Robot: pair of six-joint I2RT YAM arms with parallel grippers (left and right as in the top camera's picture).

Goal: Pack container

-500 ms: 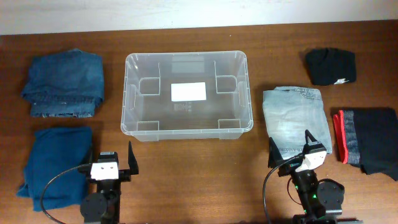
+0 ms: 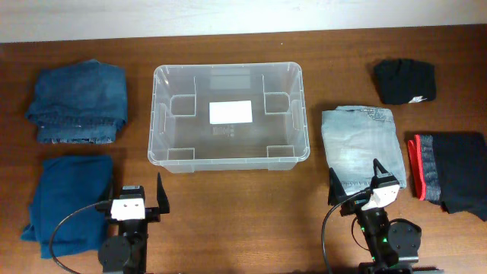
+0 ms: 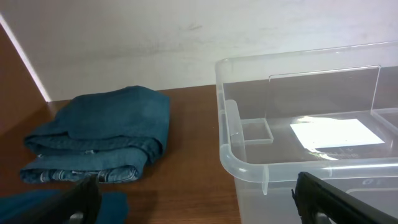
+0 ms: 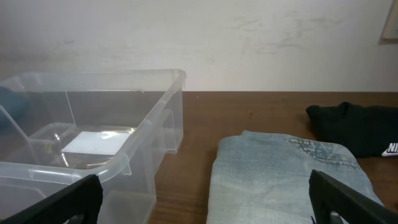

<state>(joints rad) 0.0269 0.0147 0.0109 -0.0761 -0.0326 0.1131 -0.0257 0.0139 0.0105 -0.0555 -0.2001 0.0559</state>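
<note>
The clear plastic container (image 2: 228, 114) stands at the middle of the table, empty, with a white label on its bottom; it also shows in the left wrist view (image 3: 298, 155) and the right wrist view (image 4: 93, 137). Folded clothes lie around it: dark jeans (image 2: 78, 101), a blue garment (image 2: 67, 195), light jeans (image 2: 360, 144), a black garment (image 2: 405, 81) and a black garment with red trim (image 2: 449, 173). My left gripper (image 2: 137, 196) is open and empty at the front left. My right gripper (image 2: 364, 186) is open and empty over the near edge of the light jeans.
A pale wall runs along the far edge of the brown table. The dark jeans (image 3: 106, 134) lie left of the container in the left wrist view. The light jeans (image 4: 280, 174) and black garment (image 4: 354, 127) lie right of it in the right wrist view.
</note>
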